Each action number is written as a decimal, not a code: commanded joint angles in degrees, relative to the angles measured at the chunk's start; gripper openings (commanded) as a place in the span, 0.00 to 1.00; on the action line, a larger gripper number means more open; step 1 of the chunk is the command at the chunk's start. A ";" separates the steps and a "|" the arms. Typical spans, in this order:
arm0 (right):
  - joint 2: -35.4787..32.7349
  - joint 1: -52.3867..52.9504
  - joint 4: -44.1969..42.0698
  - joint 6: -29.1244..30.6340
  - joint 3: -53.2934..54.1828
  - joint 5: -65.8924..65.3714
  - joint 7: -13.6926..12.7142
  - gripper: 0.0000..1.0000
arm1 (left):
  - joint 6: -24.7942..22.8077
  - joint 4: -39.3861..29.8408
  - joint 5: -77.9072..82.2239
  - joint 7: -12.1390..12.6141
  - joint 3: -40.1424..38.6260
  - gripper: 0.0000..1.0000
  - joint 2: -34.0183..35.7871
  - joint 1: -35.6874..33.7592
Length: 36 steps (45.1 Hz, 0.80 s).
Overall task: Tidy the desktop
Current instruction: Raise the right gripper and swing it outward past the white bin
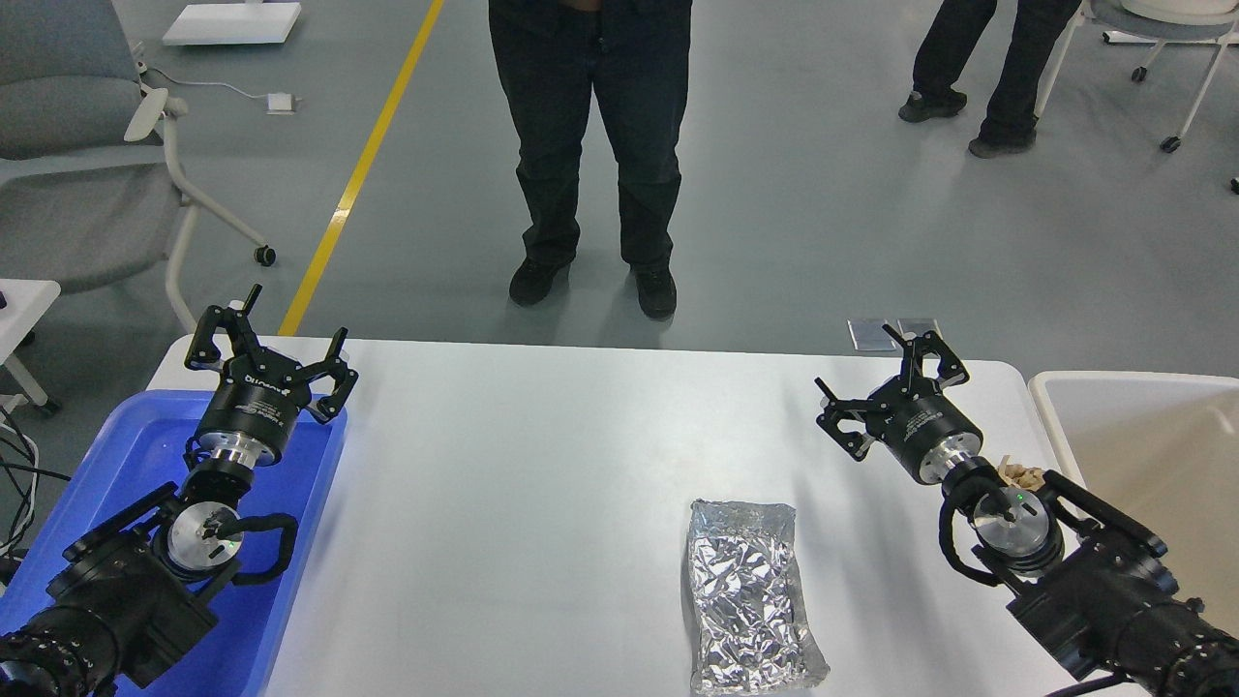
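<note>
Both hands are raised and spread wide, holding nothing: the left hand (274,350) above the blue tray (319,484), the right hand (886,379) by the bin (1050,407). On the table (503,503), near right, one foil packet (750,597) awaits clearing, probably by the right.

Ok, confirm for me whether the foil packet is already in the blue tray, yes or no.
No. The foil packet lies on the white desktop, well apart from the blue tray at its left edge.

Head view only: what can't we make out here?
- Blue tray: most of its floor hidden behind the left arm.
- Small tan object: mostly hidden behind the right arm's wrist.
- Beige bin: cut off by the right edge.
- Foil packet: contents wrapped, unseen.
</note>
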 commanded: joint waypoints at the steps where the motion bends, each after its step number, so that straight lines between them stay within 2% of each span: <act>1: -0.01 -0.08 0.00 0.07 -0.01 0.00 -0.01 1.00 | 0.00 0.00 0.00 -0.06 0.05 1.00 0.00 0.00; 9: -0.27 0.01 1.58 0.07 -0.36 -2.98 -0.01 1.00 | 0.00 0.00 0.00 -0.06 0.05 1.00 0.00 0.00; 14: -3.51 -0.08 6.93 0.07 -0.45 -8.69 -0.01 1.00 | 0.00 0.00 0.00 -0.06 0.05 1.00 0.00 0.00; 20: -10.89 -0.70 17.30 -0.29 -0.54 -15.98 -0.01 1.00 | 0.00 0.00 0.00 -0.06 0.05 1.00 0.00 0.00; 28: -24.69 -1.14 34.17 -0.29 -2.12 -23.55 0.08 1.00 | 0.00 0.00 0.00 -0.06 0.05 1.00 0.00 0.00; 36: -36.10 -0.96 46.82 0.07 -3.60 -31.27 0.16 1.00 | 0.00 0.00 0.00 -0.06 0.05 1.00 0.00 0.00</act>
